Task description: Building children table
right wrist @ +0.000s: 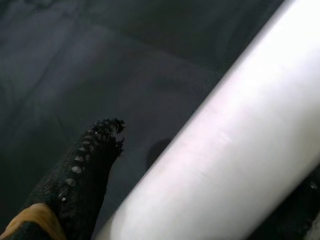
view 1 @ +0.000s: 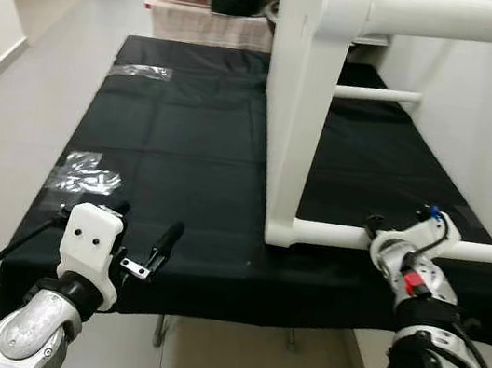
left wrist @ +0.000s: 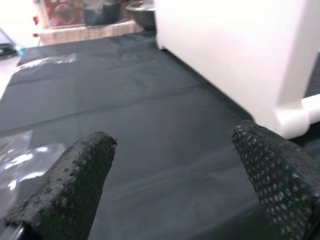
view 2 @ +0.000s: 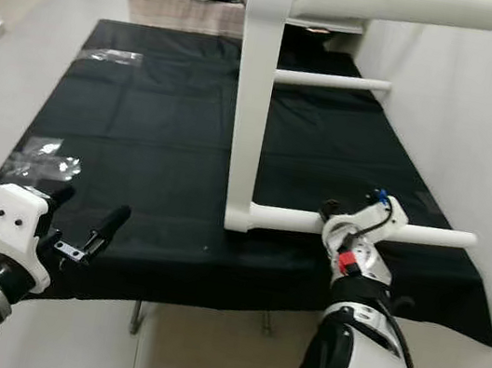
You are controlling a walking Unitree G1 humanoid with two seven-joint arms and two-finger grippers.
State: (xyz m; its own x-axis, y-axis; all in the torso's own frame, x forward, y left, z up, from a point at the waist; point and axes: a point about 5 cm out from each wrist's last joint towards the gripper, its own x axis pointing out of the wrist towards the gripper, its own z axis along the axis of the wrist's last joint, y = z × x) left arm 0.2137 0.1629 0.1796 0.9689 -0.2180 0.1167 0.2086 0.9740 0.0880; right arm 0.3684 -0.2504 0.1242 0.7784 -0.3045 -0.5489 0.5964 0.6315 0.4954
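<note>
The white table frame [view 1: 301, 108] stands partly built on the black-covered counter [view 1: 186, 146], toward its right side. The broad upright tabletop rises from near the front edge, and thick round legs run off from it to the right.

The lowest of these, the bottom leg [view 1: 489, 253], lies just above the cloth with its long axis parallel to the counter's front edge, running from the lower edge of the tabletop out toward the right edge.

The right gripper [view 1: 386, 236] sits on this leg a short way out from the tabletop. In the right wrist view the white tube crosses between the jaws, one black finger [right wrist: 85, 175] on its near side and the other dark at the far corner, so the jaws are open around the leg rather than merely beside it.

The left gripper [view 1: 144, 241] hovers over the front left corner of the counter, jaws spread wide and empty, pointing toward the tabletop's lower edge. It is well apart from the frame, so the right arm is plainly the nearer. Strips of clear tape lie near the left edge.
</note>
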